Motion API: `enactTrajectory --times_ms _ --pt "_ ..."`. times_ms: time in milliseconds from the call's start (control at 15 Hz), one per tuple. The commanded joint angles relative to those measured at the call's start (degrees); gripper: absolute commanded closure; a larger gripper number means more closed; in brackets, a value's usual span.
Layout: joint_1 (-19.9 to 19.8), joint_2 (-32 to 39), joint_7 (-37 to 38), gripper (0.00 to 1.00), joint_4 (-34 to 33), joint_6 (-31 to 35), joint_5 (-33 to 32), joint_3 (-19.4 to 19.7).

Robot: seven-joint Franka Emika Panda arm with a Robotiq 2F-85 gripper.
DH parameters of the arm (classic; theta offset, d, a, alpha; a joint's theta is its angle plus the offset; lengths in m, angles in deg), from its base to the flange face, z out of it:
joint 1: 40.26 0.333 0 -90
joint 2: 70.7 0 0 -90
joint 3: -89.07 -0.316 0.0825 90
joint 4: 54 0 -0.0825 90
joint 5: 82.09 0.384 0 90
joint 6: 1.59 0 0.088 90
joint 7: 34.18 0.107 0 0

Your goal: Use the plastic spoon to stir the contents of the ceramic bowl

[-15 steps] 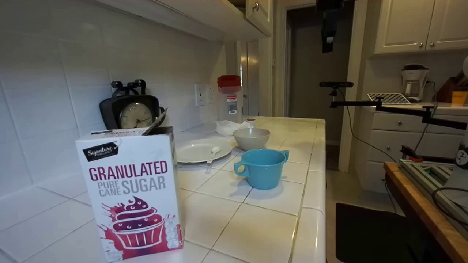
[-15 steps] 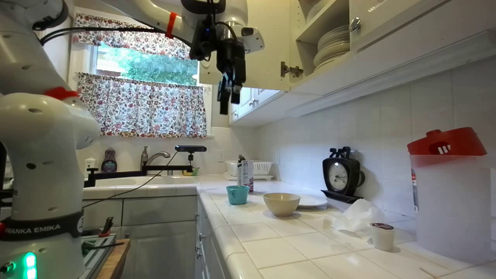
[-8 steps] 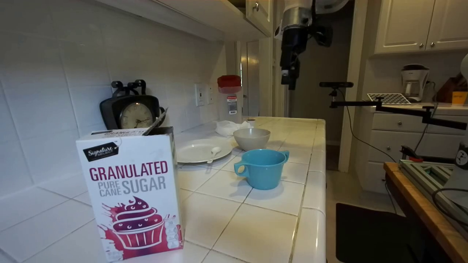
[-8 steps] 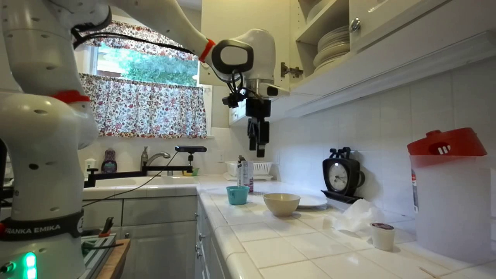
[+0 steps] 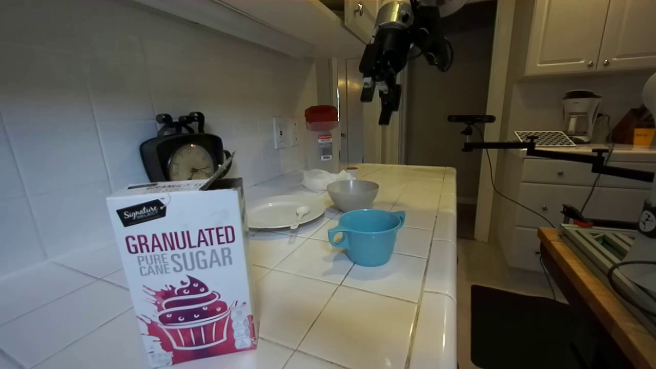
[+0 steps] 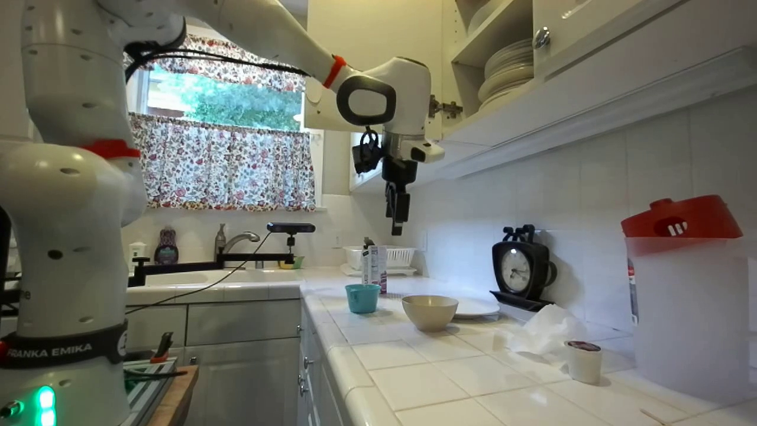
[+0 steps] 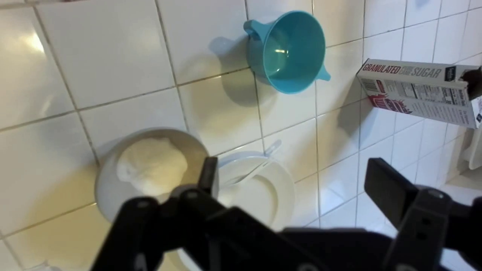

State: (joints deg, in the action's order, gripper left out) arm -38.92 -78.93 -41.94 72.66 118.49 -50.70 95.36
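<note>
The white plastic spoon (image 5: 301, 215) lies on the flat white plate (image 5: 266, 211), its handle reaching over the rim. It also shows in the wrist view (image 7: 253, 172), its bowl end partly hidden by a finger. The ceramic bowl (image 5: 353, 197) stands beside the plate and also shows in an exterior view (image 6: 430, 313). In the wrist view the bowl (image 7: 109, 184) holds a white mass (image 7: 152, 165). My gripper (image 5: 378, 108) is open and empty, high above the counter, pointing down. In the wrist view the gripper (image 7: 295, 180) has its fingers wide apart with the plate far below.
A light-blue handled cup (image 5: 370, 241) stands near the counter's edge. A sugar box (image 5: 184, 277), a black clock (image 6: 516, 269), crumpled white paper (image 6: 547, 331), a small pod cup (image 6: 584, 361) and a red-lidded container (image 6: 689, 307) stand around. An open cabinet (image 6: 497, 53) hangs above.
Over the last second my gripper has come down and moved in over the counter. In the last half second it has turned, showing its fingers apart. Objects on the counter have not moved.
</note>
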Motion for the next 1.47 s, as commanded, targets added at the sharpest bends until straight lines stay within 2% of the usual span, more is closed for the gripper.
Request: enactTrajectory --times_ms 0,267,533,733,1133,1400 --pt "-1.5 0.5 1.2 0.00 0.2 2.2 0.4 -0.6" --pt "-1.4 3.0 3.1 0.00 3.5 11.8 9.2 -1.1" --pt "-0.6 6.9 1.5 0.00 3.8 15.7 24.3 -3.4" --pt "-0.3 8.8 1.2 0.00 3.4 17.4 31.0 -5.3" --pt "0.5 14.0 -0.7 0.00 2.7 17.2 40.4 -8.0" --pt "0.7 17.4 -3.2 0.00 2.0 20.0 43.1 -8.7"
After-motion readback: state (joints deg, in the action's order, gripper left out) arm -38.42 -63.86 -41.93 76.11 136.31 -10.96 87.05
